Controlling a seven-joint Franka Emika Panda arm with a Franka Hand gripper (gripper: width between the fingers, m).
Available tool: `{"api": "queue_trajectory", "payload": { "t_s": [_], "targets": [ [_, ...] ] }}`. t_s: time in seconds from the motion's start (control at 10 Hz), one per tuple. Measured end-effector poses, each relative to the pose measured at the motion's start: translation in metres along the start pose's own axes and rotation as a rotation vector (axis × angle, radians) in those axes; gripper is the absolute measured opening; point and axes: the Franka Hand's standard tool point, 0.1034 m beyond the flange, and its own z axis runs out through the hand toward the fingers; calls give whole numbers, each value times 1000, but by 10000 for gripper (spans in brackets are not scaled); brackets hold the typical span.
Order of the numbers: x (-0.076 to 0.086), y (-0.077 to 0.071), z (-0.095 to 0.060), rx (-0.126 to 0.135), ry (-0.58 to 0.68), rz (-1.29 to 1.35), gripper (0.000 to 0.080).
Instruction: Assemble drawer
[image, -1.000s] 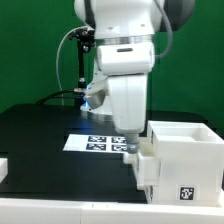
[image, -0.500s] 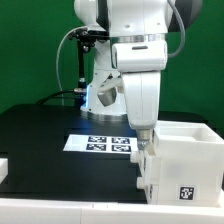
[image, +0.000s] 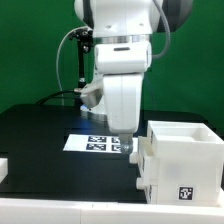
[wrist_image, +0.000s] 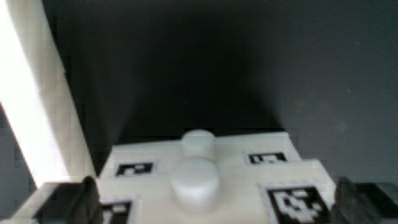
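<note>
The drawer (image: 144, 168) is a small white box that sticks out of the side of the tall white housing (image: 186, 158) facing the exterior view's left. In the wrist view, the drawer's front (wrist_image: 235, 192) carries marker tags and a rounded white knob (wrist_image: 192, 168). My gripper (image: 128, 147) hangs just above the drawer's outer end, beside the housing. In the wrist view the gripper (wrist_image: 215, 202) is open, with a dark finger at each side of the drawer front. I cannot tell whether the fingers touch it.
The marker board (image: 95, 143) lies on the black table behind the gripper. A small white part (image: 3, 168) sits at the exterior view's left edge. A white wall (wrist_image: 32, 90) runs along one side of the wrist view.
The arm moved slightly toward the exterior view's right, then came back left to the drawer's outer end. The housing stayed in place.
</note>
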Motion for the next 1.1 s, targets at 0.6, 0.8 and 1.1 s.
{"api": "queue_trajectory", "payload": {
  "t_s": [0.6, 0.8, 1.1],
  "targets": [
    [26, -9, 14, -27, 14, 13, 649],
    [19, -10, 15, -23, 12, 10, 649],
    [3, -5, 5, -39, 4, 19, 649]
  ]
}}
